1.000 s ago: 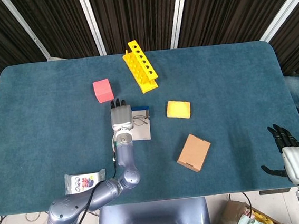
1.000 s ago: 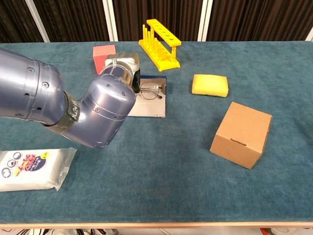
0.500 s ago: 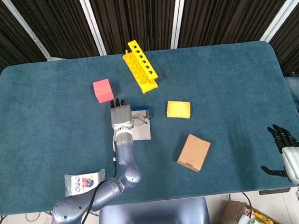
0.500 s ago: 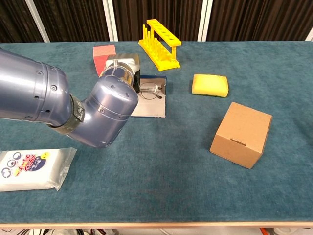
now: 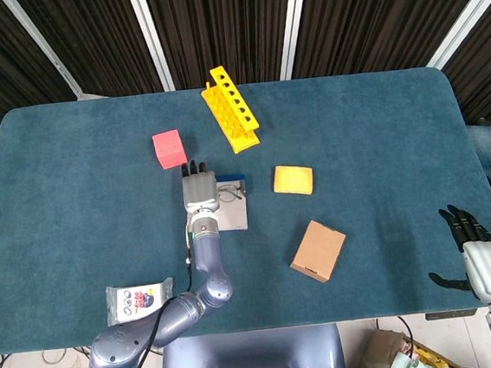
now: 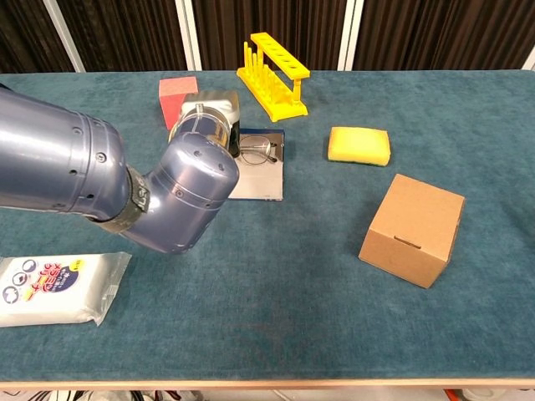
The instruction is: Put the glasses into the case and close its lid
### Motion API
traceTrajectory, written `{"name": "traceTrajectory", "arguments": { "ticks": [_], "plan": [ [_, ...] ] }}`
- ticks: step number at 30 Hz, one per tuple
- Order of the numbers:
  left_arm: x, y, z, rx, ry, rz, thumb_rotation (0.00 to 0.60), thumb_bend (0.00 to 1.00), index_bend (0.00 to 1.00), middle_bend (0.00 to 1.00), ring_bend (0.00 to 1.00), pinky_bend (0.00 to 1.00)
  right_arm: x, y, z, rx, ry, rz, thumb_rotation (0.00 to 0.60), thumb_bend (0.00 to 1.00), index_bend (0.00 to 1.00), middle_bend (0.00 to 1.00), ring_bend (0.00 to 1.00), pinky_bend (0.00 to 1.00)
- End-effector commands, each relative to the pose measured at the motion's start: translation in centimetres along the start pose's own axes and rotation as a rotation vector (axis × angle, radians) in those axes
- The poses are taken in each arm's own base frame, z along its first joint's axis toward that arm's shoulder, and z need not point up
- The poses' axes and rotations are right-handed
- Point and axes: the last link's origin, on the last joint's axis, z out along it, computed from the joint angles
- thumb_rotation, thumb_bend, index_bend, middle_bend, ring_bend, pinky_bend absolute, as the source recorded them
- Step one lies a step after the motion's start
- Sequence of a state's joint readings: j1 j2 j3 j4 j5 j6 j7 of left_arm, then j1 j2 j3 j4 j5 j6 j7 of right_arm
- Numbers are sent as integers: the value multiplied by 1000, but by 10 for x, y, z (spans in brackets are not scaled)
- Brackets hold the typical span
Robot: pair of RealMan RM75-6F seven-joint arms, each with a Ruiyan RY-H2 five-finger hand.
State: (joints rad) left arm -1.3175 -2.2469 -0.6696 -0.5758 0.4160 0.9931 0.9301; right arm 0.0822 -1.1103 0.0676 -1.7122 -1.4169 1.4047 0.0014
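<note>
Wipes in a white packet (image 6: pixel 58 286) lie nearest, at the near left of the teal table (image 5: pixel 74 209). At the near right edge, seen only in the head view, the right hand (image 5: pixel 479 259) hangs just off the table with its fingers spread and nothing in them. A cardboard box (image 6: pixel 412 229) sits right of centre, well apart from the other things. Farther in, the left arm reaches across the middle, and the left hand (image 5: pixel 199 188) lies palm down at the left side of the case (image 6: pixel 259 171); its back is toward both cameras, so whether its fingers grip anything cannot be told. The case lies flat and open, grey with a dark blue strip along its far edge. The glasses (image 6: pixel 258 150) rest on the far part of the case, just right of the hand, their thin wire frame folded. A yellow sponge (image 6: pixel 359 145) sits to the right of the case. A pink cube (image 5: pixel 169 149) stands just beyond the hand, and the yellow tube rack (image 5: pixel 229 108) lies farthest back.
</note>
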Motion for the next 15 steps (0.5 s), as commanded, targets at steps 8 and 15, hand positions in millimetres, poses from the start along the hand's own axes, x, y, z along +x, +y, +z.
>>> {"name": "traceTrajectory", "arguments": {
  "ticks": [8,15],
  "plan": [
    [-2,1,-2,-1,2,21,600,424,368,148,0,0,0,0,0,-4,-5,-3,600,0,0,0,0,176],
    [10,4,-10,-22,85,45,600,424,361,146,0,0,0,0,0,-3,-7,-2,600,0,0,0,0,176]
  ]
}}
